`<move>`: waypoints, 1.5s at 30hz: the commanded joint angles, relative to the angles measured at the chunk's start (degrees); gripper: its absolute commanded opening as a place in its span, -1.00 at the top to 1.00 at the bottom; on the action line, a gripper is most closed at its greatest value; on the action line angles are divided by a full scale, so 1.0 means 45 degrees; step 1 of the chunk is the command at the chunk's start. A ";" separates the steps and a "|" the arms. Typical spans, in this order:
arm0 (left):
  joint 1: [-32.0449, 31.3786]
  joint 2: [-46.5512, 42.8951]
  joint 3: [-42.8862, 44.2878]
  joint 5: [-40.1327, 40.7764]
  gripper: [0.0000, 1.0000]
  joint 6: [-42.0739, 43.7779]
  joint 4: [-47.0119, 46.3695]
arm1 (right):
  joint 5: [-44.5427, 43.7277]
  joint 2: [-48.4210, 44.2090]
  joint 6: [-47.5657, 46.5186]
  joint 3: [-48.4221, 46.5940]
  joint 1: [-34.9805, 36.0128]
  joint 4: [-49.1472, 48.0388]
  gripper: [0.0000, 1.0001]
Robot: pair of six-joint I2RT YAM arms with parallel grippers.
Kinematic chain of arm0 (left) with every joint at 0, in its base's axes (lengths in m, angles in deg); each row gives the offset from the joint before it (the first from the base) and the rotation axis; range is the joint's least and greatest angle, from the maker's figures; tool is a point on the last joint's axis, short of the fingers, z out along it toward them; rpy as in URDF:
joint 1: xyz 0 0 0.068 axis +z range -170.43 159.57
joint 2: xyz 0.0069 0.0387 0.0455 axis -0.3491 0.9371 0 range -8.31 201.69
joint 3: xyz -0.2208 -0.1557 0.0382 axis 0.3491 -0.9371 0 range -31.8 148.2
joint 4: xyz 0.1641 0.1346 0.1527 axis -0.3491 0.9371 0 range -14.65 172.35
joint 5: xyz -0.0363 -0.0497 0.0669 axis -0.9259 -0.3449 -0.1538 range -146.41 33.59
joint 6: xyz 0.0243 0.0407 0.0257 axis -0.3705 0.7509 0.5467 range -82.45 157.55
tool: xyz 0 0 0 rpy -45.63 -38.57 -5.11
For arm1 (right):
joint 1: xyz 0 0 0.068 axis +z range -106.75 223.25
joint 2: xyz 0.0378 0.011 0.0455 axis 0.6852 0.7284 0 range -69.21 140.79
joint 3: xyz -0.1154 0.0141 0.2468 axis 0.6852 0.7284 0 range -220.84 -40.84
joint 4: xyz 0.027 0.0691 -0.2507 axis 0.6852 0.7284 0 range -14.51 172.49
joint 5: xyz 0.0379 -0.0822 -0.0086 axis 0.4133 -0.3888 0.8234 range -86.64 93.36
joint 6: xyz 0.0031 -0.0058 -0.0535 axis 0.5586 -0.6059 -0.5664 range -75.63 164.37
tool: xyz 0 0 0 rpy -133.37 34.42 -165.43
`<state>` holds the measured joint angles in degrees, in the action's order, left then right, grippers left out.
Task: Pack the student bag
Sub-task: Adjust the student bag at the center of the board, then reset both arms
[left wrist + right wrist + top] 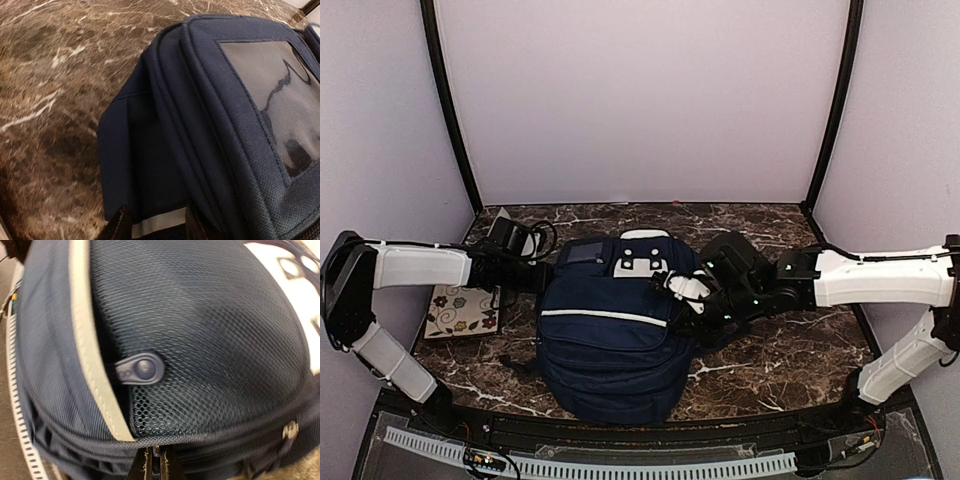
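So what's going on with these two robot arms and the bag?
Two arms are working on a navy student bag lying on the marble table. The left gripper straddles a striped fold at its side; the right gripper is pinched shut at a zip seam. A flowered book lies beside it.

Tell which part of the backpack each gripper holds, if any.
The right gripper is shut on the navy backpack at its side zipper seam, perhaps the pull. The left gripper straddles its white-striped edge; whether it clamps cannot be told.
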<state>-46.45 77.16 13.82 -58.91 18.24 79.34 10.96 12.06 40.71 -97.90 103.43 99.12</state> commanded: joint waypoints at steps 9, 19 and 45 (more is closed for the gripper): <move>-0.1950 -0.1500 0.1541 0.0283 -0.15 0.4064 -0.3962 | 0.0071 0.1283 0.0631 -0.1281 0.1354 -0.0793 1.00; -0.2499 -0.4246 -0.0220 0.0312 -0.45 0.5671 -0.2934 | -0.1031 0.0992 0.0987 -0.1416 -0.0855 -0.0153 1.00; 0.1444 -0.3996 0.0746 0.1924 -0.95 0.3233 -0.2397 | -0.1983 -0.4646 0.4680 0.1053 -1.0086 -0.1862 -1.00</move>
<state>-44.07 62.45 19.64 -53.73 37.21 71.76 3.96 -5.40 54.05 -99.95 70.78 97.29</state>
